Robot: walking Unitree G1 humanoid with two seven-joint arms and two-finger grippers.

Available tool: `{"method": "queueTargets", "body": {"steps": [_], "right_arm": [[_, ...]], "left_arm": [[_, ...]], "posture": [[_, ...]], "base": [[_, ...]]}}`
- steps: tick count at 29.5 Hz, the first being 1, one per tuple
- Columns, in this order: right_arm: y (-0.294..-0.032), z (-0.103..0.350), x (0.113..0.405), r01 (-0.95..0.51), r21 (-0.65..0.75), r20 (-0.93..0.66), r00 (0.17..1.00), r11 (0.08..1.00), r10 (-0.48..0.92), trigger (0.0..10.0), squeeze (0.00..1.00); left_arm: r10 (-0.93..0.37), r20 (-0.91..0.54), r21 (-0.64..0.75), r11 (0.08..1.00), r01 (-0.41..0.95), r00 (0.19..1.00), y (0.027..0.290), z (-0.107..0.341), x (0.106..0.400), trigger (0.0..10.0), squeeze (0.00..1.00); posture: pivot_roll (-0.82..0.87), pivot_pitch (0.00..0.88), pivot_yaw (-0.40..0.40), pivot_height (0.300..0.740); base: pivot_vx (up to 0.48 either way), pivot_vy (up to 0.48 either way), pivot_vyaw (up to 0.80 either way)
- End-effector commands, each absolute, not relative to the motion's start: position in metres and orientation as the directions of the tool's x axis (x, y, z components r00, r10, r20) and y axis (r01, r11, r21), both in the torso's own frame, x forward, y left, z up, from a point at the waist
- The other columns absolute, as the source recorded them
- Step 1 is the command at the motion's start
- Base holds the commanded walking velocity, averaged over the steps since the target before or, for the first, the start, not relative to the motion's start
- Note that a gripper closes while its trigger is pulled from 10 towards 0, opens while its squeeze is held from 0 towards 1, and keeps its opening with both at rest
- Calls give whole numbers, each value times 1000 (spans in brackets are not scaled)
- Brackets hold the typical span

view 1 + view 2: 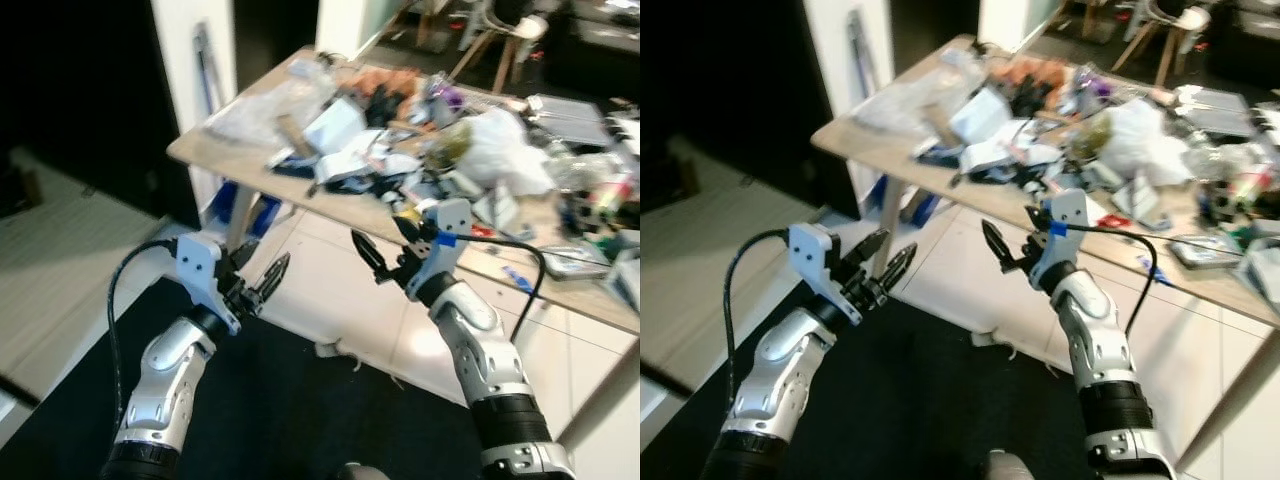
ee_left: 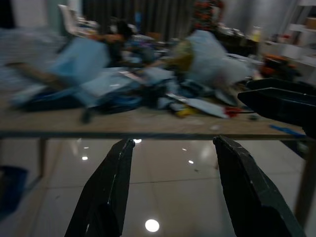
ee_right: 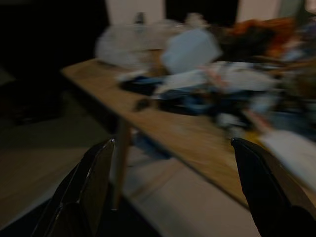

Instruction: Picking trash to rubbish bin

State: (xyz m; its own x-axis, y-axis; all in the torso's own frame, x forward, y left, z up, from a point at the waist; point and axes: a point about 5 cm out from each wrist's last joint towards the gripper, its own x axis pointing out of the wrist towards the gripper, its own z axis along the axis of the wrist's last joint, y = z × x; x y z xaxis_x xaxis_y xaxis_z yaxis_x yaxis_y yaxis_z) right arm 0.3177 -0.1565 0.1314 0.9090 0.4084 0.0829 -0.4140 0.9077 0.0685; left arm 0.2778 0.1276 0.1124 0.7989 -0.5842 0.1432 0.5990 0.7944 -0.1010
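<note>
Trash (image 1: 400,150) lies heaped on the worktop (image 1: 250,160), ahead of both arms. Left end effector (image 1: 262,280) and right end effector (image 1: 392,250) hang spread and empty, short of its edge. Best to step closer, then single out one loose piece near the edge.

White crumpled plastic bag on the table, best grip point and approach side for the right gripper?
Grip the bunched upper crown of the white plastic bag, probably from above and the near table edge. It sits as a soft, rounded heap with loose folds on top, while clutter crowds its base and sides, so a top pinch looks easiest. The right gripper is open and short of the table; the left gripper hangs open lower down.
</note>
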Motion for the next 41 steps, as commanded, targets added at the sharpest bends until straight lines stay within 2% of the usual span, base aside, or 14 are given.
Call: {"method": "queueTargets", "body": {"steps": [1, 23, 31, 34, 41], "right_arm": [[-156, 132, 318, -413, 77, 87, 909, 907, 407, 10000, 0], [-157, 133, 318, -413, 69, 93, 909, 908, 407, 10000, 0], [-157, 134, 318, -413, 58, 101, 908, 909, 406, 10000, 0], [-157, 134, 317, -412, 58, 102, 909, 909, 405, 10000, 0], [-157, 135, 317, -412, 56, 104, 908, 910, 405, 10000, 0]], "left_arm": [[-565, 131, -96, 811, 578, 815, 132, 109, 278, 10000, 0], [-433, 136, -53, 895, 443, 891, 150, 111, 289, 10000, 0], [-431, 144, -49, 896, 441, 891, 151, 112, 290, 10000, 0], [-476, 129, -62, 872, 486, 870, 148, 110, 287, 10000, 0], [-486, 144, -72, 864, 499, 862, 146, 110, 286, 10000, 0]], "posture": [[0, 0, -26, 740], [-3, 0, -26, 740], [-1, 0, -28, 740], [-1, 0, -28, 740], [-2, 0, -29, 740]], "base": [[0, 0, -800], [0, 0, -794], [0, 0, -100], [0, 0, 0], [350, 0, 0]]}}
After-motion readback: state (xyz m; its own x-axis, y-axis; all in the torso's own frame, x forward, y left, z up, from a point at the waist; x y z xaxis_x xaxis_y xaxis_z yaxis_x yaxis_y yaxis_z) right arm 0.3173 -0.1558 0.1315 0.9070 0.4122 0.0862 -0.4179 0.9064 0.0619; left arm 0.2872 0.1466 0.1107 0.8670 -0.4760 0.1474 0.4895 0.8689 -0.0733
